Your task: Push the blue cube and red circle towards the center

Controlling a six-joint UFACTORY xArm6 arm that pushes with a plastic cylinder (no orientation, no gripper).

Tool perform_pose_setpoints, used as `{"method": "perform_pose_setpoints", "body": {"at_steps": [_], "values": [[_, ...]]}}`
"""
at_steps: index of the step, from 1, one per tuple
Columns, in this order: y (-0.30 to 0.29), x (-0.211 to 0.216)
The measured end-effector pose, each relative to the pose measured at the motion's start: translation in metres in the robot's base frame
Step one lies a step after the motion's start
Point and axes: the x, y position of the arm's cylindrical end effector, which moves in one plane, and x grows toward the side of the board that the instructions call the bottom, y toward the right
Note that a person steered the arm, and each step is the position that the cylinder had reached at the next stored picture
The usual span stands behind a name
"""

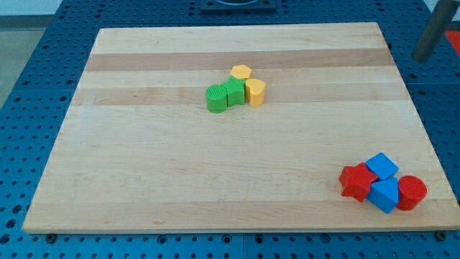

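At the pale wooden worktop (144,180)'s five o'clock corner, the blue cube (384,195) touches the red circular cylinder (412,192) at its four-to-five o'clock. My tip is in view; there is no claw to judge

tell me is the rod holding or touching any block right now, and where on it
Nothing is held. The rod sits off the board at the view's top right; my tip is clearly visible, far from the blue cube and red circle.
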Motion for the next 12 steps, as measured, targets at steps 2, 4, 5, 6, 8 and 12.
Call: {"method": "perform_pose_setpoints", "body": {"at_steps": [2,4,5,6,8,12], "values": [[0.0,0.065],[0.0,0.184],[0.0,0.241],[-0.001,0.292],[-0.035,0.31],[-0.112,0.281]]}}
